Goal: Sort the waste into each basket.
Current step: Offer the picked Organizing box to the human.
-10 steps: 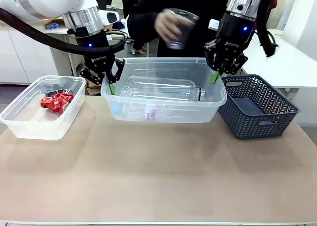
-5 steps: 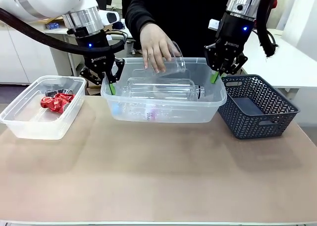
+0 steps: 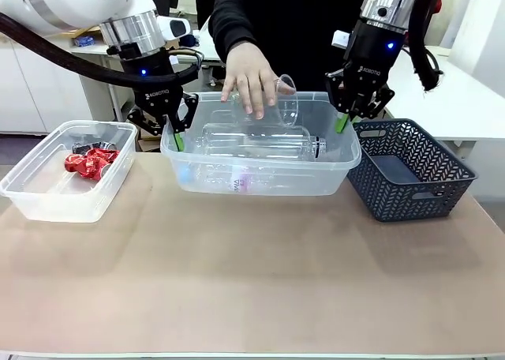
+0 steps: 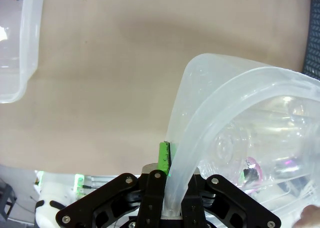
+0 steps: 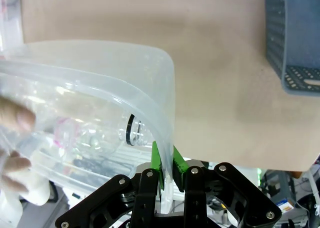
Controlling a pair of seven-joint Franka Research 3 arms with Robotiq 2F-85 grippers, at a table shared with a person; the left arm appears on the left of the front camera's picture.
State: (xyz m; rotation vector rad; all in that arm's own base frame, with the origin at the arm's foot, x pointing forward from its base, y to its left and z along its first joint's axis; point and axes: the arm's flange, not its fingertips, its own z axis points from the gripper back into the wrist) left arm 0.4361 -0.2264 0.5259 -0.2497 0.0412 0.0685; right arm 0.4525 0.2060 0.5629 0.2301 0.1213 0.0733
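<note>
Left gripper (image 3: pixel 175 136), its fingers closed on the left end rim of the large clear tub (image 3: pixel 260 188); in the left wrist view the same gripper (image 4: pixel 167 163) pinches the tub wall (image 4: pixel 200 118) between green pads. Right gripper (image 3: pixel 345 121), likewise clamped on the right end rim; the right wrist view shows its pads (image 5: pixel 158 160) on either side of the rolled edge (image 5: pixel 165 88). The tub hangs between the two arms above the far middle of the table (image 3: pixel 252 281), holding clear plastic bottles (image 3: pixel 256 143) lying on their sides. A person's hand (image 3: pixel 248 76) reaches over the far rim, resting on a clear cup (image 3: pixel 280 107) tilted at the tub's upper edge. To the left, just apart from the large tub, a smaller clear tub (image 3: pixel 67 190) holds crushed red and silver cans (image 3: pixel 91 161). To the right, touching or just beside the large tub's corner, stands a dark blue-grey lattice basket (image 3: pixel 410 174). The near half of the tabletop lies open from edge to edge.
</note>
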